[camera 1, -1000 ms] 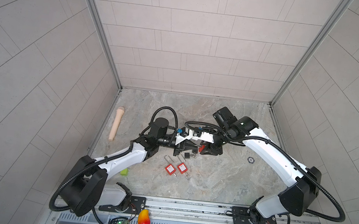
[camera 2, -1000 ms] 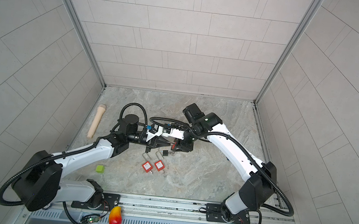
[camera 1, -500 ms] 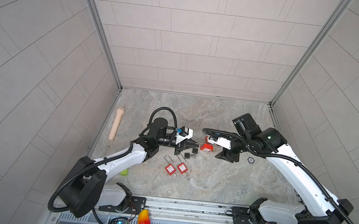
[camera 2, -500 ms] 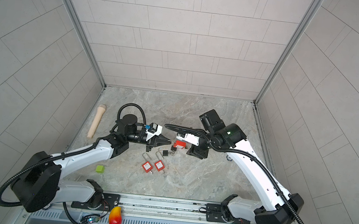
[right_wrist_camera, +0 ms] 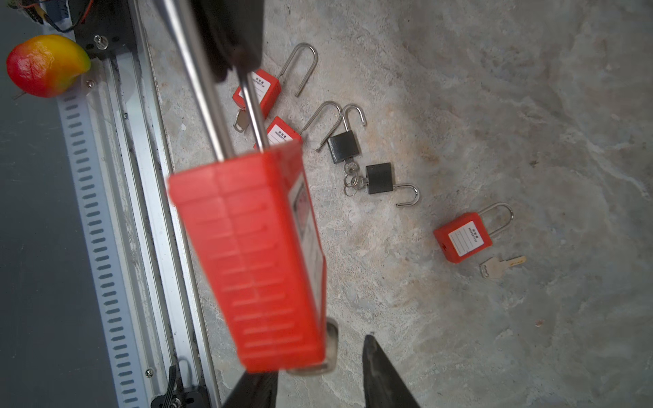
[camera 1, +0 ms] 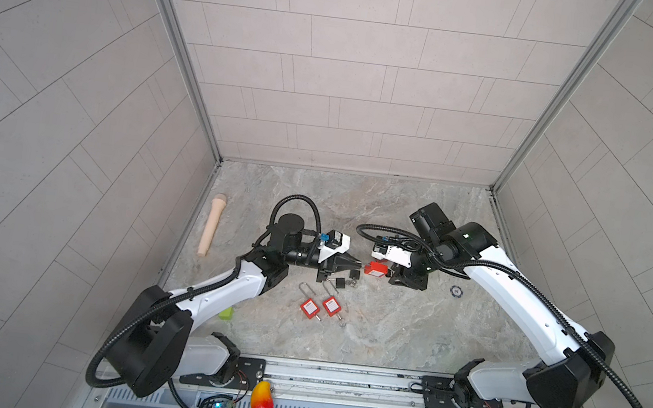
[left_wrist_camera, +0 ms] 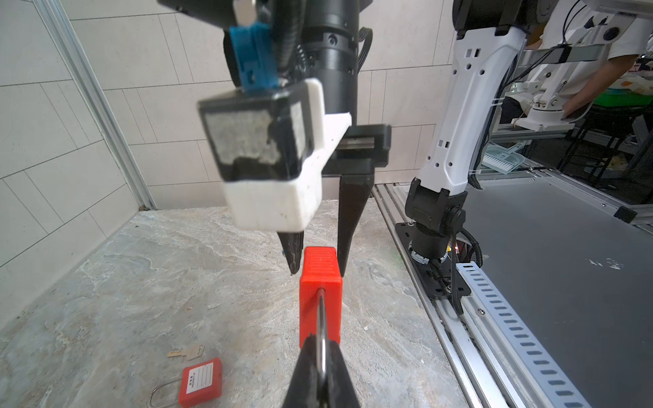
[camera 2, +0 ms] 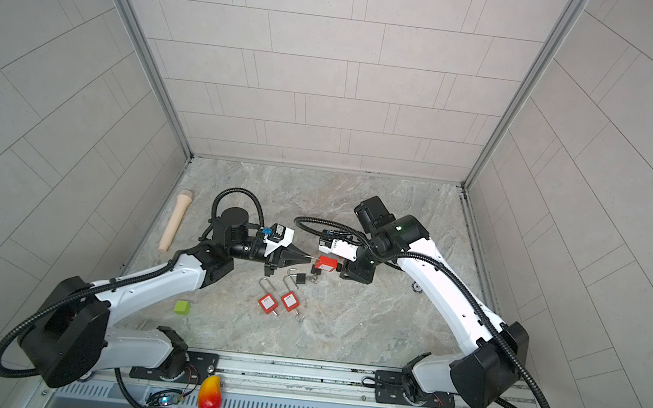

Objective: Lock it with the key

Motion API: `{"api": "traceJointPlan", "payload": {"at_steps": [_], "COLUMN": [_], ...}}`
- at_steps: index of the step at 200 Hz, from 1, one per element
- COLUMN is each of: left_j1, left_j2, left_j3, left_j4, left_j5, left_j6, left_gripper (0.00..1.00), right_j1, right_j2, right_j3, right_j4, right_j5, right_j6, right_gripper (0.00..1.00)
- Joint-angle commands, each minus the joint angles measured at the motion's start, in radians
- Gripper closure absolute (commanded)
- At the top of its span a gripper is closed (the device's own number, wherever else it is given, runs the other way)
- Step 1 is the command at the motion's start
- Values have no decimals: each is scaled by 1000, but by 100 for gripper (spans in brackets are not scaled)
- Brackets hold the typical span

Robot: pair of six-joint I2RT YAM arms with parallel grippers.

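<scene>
Hanging clear of the surface (camera 1: pixel 386 325) between the two arms, the red padlock (camera 1: pixel 376 269) lies roughly level, its long steel shackle (left_wrist_camera: pixel 321 318) pointing toward the left arm. The left claw (left_wrist_camera: pixel 319 348) is closed on that shackle, pinching the bare rod just short of the body. The right claw (right_wrist_camera: pixel 318 356) faces the lock's far end with its jaws apart, one finger on each side of the base and a visible gap on at least one side, so it grips nothing. A small metal stub, probably the key (right_wrist_camera: pixel 328 349), sticks out of the base between those fingers.

The lock looks like a rigid plastic shell over a metal core: light, stiff and not fragile. Its ribbed flanks should give good purchase, whereas the polished shackle is slippery and could let the body swivel or slide under a twisting load. The sensible hold for the right claw is the flat head of the key, squarely across its faces. Whether both shackle legs are fully seated cannot be told. Other padlocks (camera 1: pixel 321 307) lie below on the surface.
</scene>
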Motion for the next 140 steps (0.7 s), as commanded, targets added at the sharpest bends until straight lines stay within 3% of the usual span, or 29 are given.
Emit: {"api": "traceJointPlan", "payload": {"at_steps": [1,105,140], "left_j1": [-6,-5,-6], "left_j2": [-31,-48,-54], "left_j3": [-5,-1,-2], "left_j4": [40,19,16], "left_j5": [34,16,5], "left_j6": [3,12,12], "left_gripper": [100,100,100], "right_j1": [-3,-1,-1], "right_j2": [21,16,-20], "right_j3": [28,11,-22], "right_j4": [-19,86,83], "right_j5": [-39,-52,-35], "right_j6": [-29,-81,-79], "right_gripper": [59,72,73]}}
